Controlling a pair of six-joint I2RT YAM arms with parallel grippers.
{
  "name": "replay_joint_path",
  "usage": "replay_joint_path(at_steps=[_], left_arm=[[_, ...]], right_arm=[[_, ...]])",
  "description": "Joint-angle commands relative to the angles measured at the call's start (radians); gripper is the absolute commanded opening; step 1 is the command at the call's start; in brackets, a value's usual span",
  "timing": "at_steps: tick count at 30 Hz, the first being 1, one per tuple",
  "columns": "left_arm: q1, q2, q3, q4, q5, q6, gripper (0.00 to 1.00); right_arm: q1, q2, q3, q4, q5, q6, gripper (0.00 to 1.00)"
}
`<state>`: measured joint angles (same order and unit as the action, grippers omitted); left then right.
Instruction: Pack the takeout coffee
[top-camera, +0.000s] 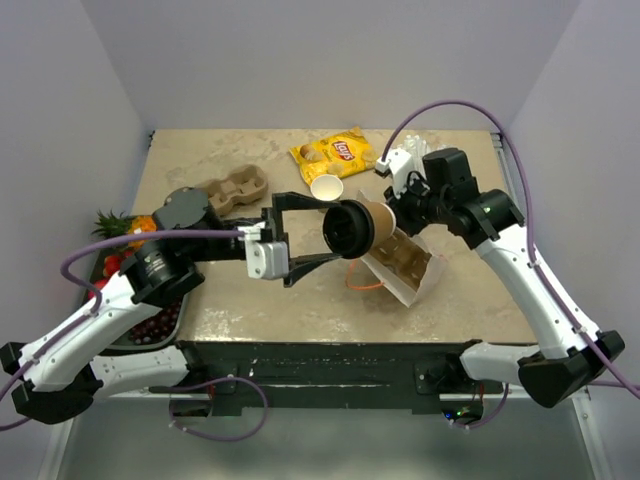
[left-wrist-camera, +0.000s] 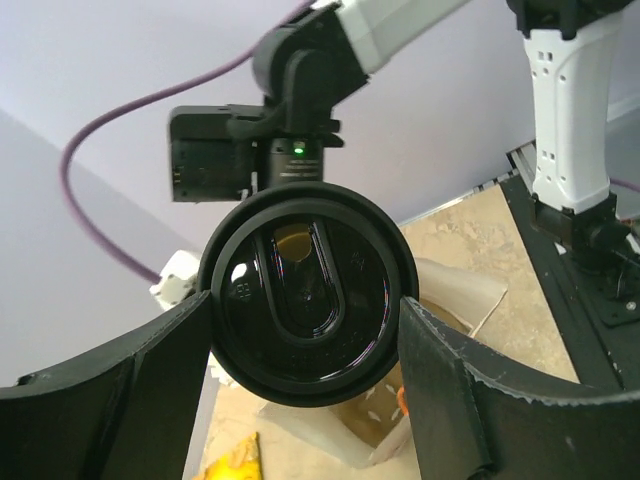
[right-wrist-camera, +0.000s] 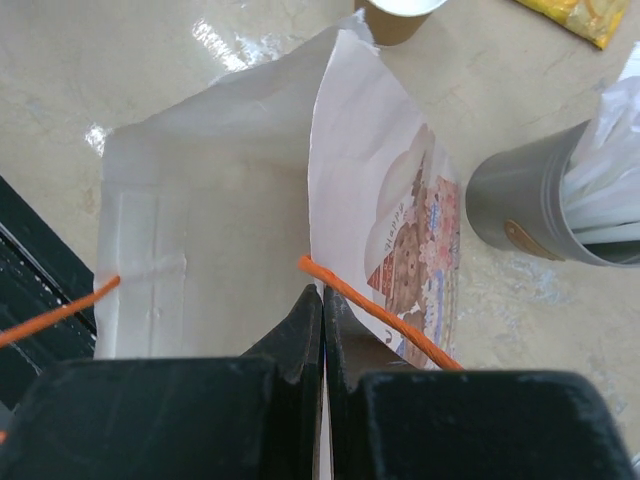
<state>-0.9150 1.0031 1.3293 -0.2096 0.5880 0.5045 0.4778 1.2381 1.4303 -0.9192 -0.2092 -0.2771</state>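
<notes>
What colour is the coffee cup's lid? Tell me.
Glossy black. The lid shows best in the left wrist view.

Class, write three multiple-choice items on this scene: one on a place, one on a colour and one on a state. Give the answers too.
1. Where is the lidded cup? A in the carrier; B standing on the table; C in mid-air, held by the left end effector.
2. What colour is its lid? A black; B white; C orange.
3. The right end effector is: A wide open; B shut on the bag; C holding straws.
Answers: C, its fingers flank the lid above the table; A, the left wrist view shows it black; B, its fingers pinch the bag's edge.
</notes>
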Motion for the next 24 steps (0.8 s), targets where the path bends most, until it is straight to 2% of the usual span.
replay_joint_path(at_steps=[1,8,14,18,24], left_arm=[[-0.070,0.061,-0.042,0.068,-0.002,0.196,0.31],[-0.127,0.161,-0.125,0.147,-0.031,0.341,0.27],[-0.130,0.203,-0.176,0.164,-0.094,0.332,0.24],[-0.130,0.215,-0.171,0.130,-0.085,0.319,0.23],[-0.133,0.186,-0.176,0.133,-0.067,0.313,0.21]], right_arm=[[-0.016,0.000,0.074,0.022,-0.042,0.041,0.00],[-0.018,-0.020,0.064,0.008,-0.047,0.042,0.00],[-0.018,-0.063,0.056,-0.018,-0.047,0.018,0.00],[-0.016,-0.072,0.051,-0.020,-0.062,-0.004,0.00],[-0.018,-0.065,0.045,0.023,0.005,0.015,0.00]])
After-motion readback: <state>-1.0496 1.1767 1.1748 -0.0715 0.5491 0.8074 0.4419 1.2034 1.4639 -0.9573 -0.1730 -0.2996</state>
